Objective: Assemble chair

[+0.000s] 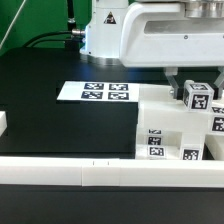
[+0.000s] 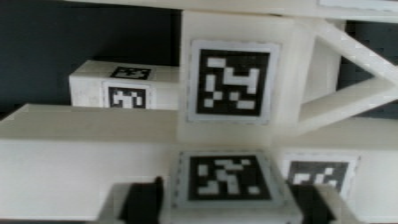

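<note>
Standing upright, chair (image 1: 170, 130) assembly sits beneath gripper (image 1: 192, 85).

My table (image 1: 50, 125) is black. On it lie the marker board (image 1: 95, 92), white chair parts (image 1: 165, 130) and a border rail (image 1: 100, 172).

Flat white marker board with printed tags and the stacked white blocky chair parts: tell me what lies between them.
Nothing shows between the marker board and the chair parts, in the exterior view.
</note>
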Tool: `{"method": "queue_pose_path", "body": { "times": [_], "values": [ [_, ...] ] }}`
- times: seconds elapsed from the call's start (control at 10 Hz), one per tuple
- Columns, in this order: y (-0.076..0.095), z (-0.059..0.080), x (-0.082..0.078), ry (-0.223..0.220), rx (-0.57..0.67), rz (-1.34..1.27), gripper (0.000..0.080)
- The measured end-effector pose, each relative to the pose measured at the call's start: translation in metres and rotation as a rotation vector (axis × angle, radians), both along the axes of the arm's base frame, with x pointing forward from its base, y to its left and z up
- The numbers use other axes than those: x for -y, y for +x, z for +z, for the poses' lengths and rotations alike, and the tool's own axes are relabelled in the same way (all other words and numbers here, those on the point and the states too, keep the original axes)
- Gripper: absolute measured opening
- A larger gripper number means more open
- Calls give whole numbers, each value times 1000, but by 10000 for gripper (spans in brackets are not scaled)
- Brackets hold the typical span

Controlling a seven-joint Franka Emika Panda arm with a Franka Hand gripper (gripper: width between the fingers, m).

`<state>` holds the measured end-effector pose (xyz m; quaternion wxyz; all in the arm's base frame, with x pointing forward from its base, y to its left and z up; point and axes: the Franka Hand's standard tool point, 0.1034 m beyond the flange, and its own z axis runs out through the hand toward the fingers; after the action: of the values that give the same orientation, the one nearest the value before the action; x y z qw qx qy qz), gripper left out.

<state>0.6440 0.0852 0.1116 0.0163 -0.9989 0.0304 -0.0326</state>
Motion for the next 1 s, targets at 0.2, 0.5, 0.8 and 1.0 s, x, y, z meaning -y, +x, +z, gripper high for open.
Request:
{"method": "queue_pose_path", "body": {
  "times": [0.2,0.5,0.8,1.0],
  "values": [
    [0,0,0,7,-3,-87,281],
    [1,0,0,33,-4,-285,281],
    [0,-1,-2,61,-1,-550,281],
    [0,-2,-4,120,-2,-822,281]
  ]
}}
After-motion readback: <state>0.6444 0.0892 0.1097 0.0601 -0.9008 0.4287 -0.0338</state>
